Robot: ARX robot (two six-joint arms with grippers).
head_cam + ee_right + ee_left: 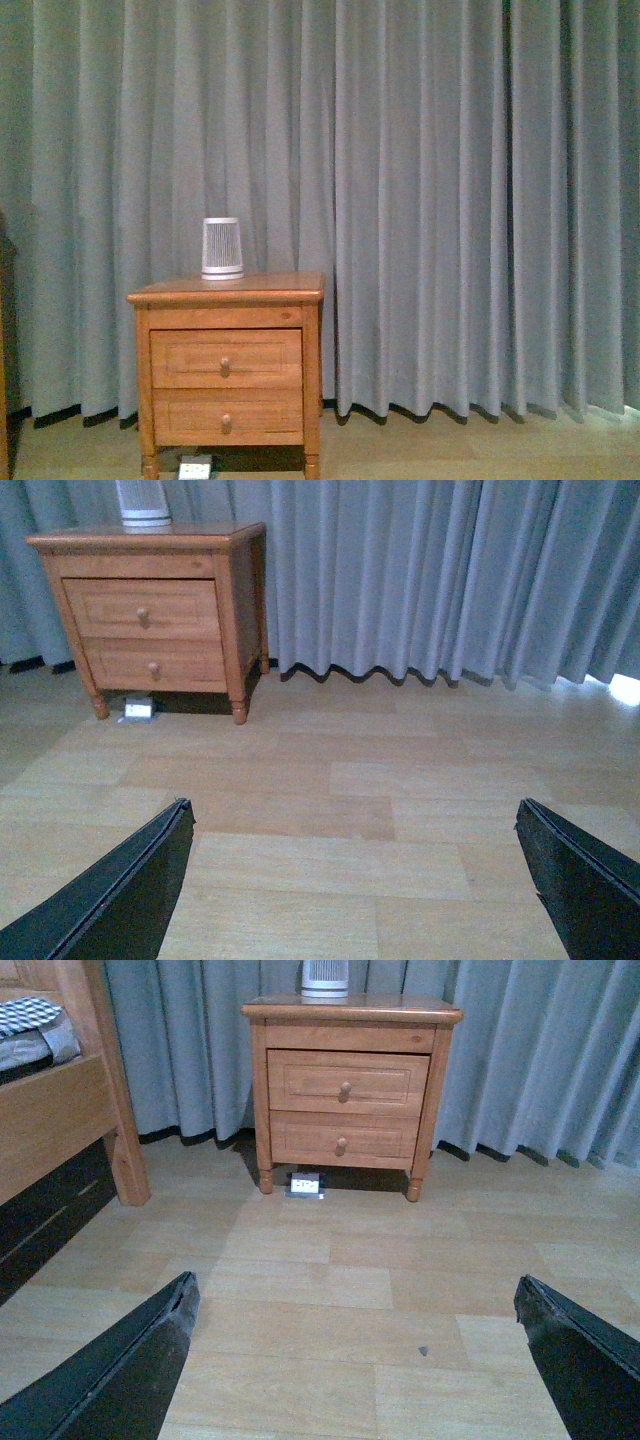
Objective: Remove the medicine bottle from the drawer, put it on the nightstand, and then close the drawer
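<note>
While the upper panelled drawer (225, 357) of the orange-brown wooden nightstand (288, 285) is shut, its inside is hidden; the left pincer (355, 1285) and right pincer (353, 805) are seen released, empty.

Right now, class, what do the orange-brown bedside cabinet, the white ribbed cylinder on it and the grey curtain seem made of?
Orange-brown bedside cabinet: wood, grain lines showing, light varnish sheen. White ribbed tapered cylinder: probably plastic, smooth even ribs; painted metal possible. Grey curtain: matte cloth, hanging in soft folds.
</note>
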